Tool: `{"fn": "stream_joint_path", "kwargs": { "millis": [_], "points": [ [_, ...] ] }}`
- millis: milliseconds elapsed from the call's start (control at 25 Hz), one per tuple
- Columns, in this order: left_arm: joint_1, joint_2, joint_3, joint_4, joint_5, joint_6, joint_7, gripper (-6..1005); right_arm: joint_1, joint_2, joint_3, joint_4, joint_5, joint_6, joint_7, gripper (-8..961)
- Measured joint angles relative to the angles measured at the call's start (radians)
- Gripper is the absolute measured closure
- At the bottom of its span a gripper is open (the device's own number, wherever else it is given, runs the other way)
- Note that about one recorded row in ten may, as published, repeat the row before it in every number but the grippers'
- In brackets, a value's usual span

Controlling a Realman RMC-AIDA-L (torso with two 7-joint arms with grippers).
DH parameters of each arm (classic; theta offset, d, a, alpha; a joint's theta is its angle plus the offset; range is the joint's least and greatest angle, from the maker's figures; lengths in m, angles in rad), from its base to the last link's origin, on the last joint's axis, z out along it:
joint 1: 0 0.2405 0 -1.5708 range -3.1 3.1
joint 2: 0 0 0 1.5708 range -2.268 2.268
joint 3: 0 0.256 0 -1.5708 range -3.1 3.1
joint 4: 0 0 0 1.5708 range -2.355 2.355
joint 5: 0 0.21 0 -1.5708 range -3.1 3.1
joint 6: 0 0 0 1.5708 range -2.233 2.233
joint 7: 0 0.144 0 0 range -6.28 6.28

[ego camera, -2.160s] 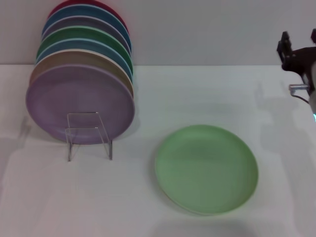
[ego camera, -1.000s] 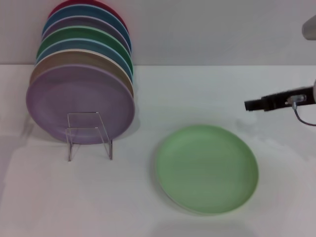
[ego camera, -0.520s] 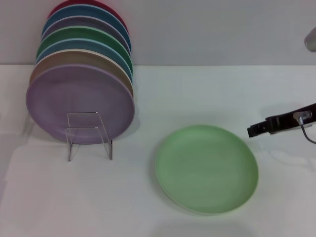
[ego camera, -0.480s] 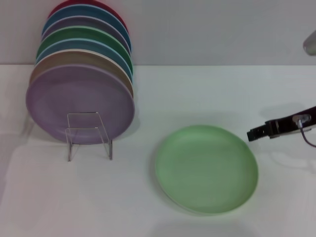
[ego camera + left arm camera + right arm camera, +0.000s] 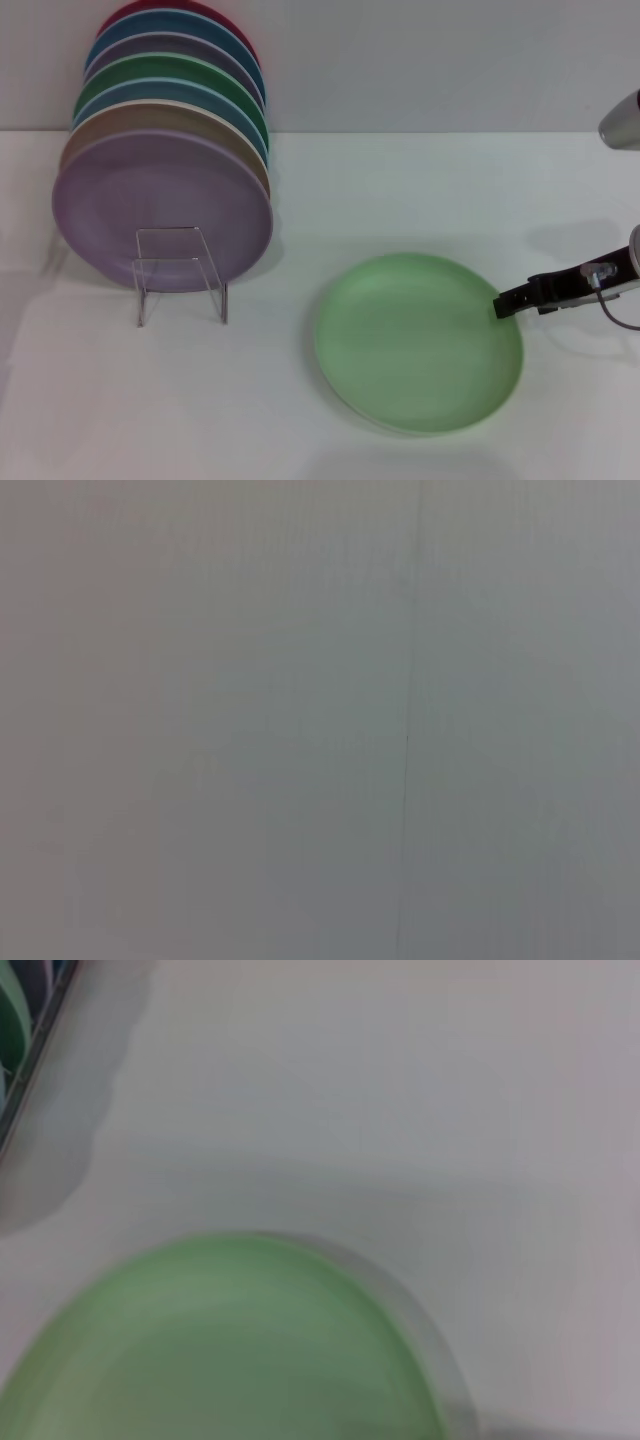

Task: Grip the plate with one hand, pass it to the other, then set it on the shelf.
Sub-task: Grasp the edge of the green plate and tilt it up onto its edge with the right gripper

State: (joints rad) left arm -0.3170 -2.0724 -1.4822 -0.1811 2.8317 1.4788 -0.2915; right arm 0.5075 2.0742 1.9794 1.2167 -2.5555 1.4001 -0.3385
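The light mint-green plate lies flat on the white table, right of centre in the head view. It also fills the lower part of the right wrist view. My right gripper comes in low from the right, its black tip at the plate's right rim. The metal wire shelf stands at the left, with a row of coloured plates leaning in it, a lilac-purple plate in front. My left gripper is out of view; the left wrist view shows only a blank grey surface.
Behind the lilac plate stand tan, blue, dark green, purple, blue and red plates. The white table runs back to a grey wall. A silver part of the right arm shows at the right edge.
My right gripper has come down from high at the right edge and moved left, from clear of the plate to its right rim. The plate and shelf have not moved.
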Motion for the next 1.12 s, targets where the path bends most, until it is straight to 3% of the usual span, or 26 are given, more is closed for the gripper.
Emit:
{"fn": "stream_joint_path", "kwargs": {
  "millis": [440, 720, 920, 1120],
  "points": [
    [0.009, 0.002, 0.0, 0.0, 0.0, 0.005, 0.0, 200, 0.008, 0.003, -0.037, -0.065, 0.027, -0.039, -0.004, 332],
    [0.013, 0.002, 0.0, 0.0, 0.0, 0.017, 0.0, 200, 0.017, 0.003, -0.032, -0.094, 0.033, -0.04, -0.008, 398],
    [0.015, 0.003, -0.001, 0.0, 0.0, 0.024, 0.0, 200, 0.015, 0.003, -0.03, -0.096, 0.033, -0.042, -0.008, 617],
    [0.015, 0.003, -0.001, 0.0, -0.002, 0.028, 0.0, 200, 0.016, 0.002, -0.03, -0.106, 0.032, -0.046, -0.008, 751]
  ]
}}
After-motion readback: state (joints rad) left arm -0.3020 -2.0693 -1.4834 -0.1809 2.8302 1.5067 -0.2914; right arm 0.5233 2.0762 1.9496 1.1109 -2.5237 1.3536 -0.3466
